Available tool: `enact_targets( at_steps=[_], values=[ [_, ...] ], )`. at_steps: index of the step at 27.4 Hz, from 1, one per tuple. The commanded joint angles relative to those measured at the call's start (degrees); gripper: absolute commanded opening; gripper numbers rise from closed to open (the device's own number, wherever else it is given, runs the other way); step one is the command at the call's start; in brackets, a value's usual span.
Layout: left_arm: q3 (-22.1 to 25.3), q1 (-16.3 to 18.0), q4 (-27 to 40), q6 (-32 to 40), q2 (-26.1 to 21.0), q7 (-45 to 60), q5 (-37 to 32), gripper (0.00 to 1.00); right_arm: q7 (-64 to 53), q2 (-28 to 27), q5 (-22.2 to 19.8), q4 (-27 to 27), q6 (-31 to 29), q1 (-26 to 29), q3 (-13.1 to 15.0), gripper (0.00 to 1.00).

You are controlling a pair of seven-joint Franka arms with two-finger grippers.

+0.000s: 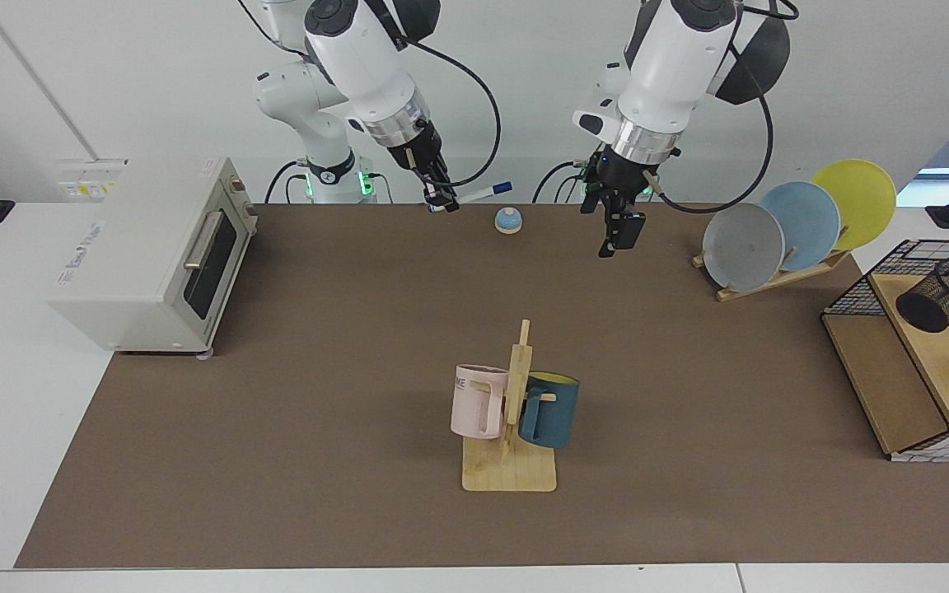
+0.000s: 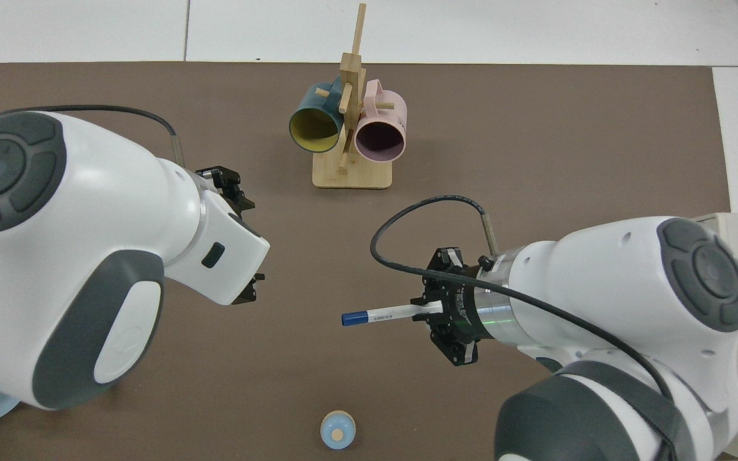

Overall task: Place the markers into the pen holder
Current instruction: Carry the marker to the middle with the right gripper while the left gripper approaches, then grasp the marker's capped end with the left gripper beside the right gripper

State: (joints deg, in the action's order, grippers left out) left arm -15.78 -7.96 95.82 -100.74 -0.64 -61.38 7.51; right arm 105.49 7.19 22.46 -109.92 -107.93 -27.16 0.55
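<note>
We see a brown tabletop set before a white wall. In the facing view, the right tool hangs above the far edge of the tabletop and is closed on the white end of the marker, whose blue cap points toward the left arm. The marker lies roughly level, just beside a small blue bell in this view. The left tool hangs nearby, pointing down over the far part of the tabletop; it holds nothing, and its fingers stand wide open. The pen holder rests tilted on the wooden shelf of a wire basket at the view's right edge, well apart from both tools. A plate rack stands between the left tool and the basket, a toaster oven at the view's left, and a mug tree with two mugs near the middle.

In the top view, we see the right tool gripping the marker at its tail end, the cap free and pointing toward the other arm. The left tool shows only partly under its wrist housing. The mug tree and bell also appear.
</note>
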Motion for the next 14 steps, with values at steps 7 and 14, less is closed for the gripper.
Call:
enact_targets(
  at_steps=[7,14],
  values=[
    [-0.1,0.8,11.5,0.6,7.7,-4.9,8.0,1.00,2.7,-0.4,5.0,1.6,-1.6,-0.4,0.3,0.00],
    [-0.2,0.1,11.9,1.8,9.5,-4.4,9.9,1.00,4.0,0.1,7.6,1.7,-1.6,-3.2,-0.9,0.00]
  ],
)
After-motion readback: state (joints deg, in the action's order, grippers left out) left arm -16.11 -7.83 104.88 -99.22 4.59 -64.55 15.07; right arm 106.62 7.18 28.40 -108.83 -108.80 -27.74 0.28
